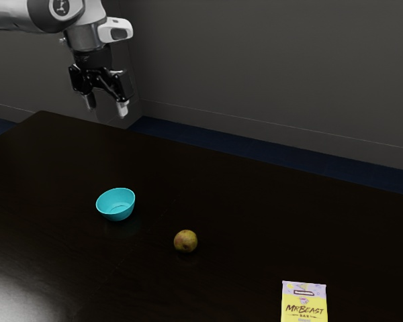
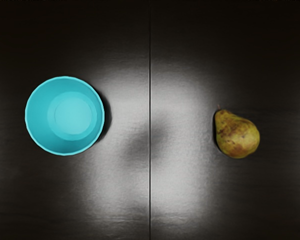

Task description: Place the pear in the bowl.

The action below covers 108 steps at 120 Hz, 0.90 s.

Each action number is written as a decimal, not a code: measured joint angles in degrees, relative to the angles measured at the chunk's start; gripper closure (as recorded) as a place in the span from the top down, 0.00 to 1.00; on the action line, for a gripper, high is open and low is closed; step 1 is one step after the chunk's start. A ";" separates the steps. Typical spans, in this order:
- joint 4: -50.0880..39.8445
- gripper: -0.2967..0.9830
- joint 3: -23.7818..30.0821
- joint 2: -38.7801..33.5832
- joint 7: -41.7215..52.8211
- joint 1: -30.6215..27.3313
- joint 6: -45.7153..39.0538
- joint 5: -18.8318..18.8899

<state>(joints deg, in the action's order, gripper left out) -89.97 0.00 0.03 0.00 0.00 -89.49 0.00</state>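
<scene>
Exterior view: packet [image 1: 305, 308] cut off; arm [image 1: 86, 35] cropped; pear [image 1: 185, 241] outside bowl [image 1: 117, 215].

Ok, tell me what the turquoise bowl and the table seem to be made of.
The turquoise bowl looks like smooth, satin-finished plastic, given its even color and thin rim, though glazed ceramic is possible. The table seems dark wood or laminate, semi-gloss: it shows faint grain and a soft, pale reflection.
</scene>
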 joint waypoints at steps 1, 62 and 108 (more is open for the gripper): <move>0.32 0.76 -1.21 0.05 0.00 1.22 -0.38 0.19; -6.11 0.77 -5.75 7.12 -0.04 8.22 -7.36 -4.30; -20.81 0.77 -4.85 10.64 -0.24 11.60 -20.91 -17.60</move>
<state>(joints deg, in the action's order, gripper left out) -110.78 -4.85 10.67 -0.24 11.61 -110.40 -17.60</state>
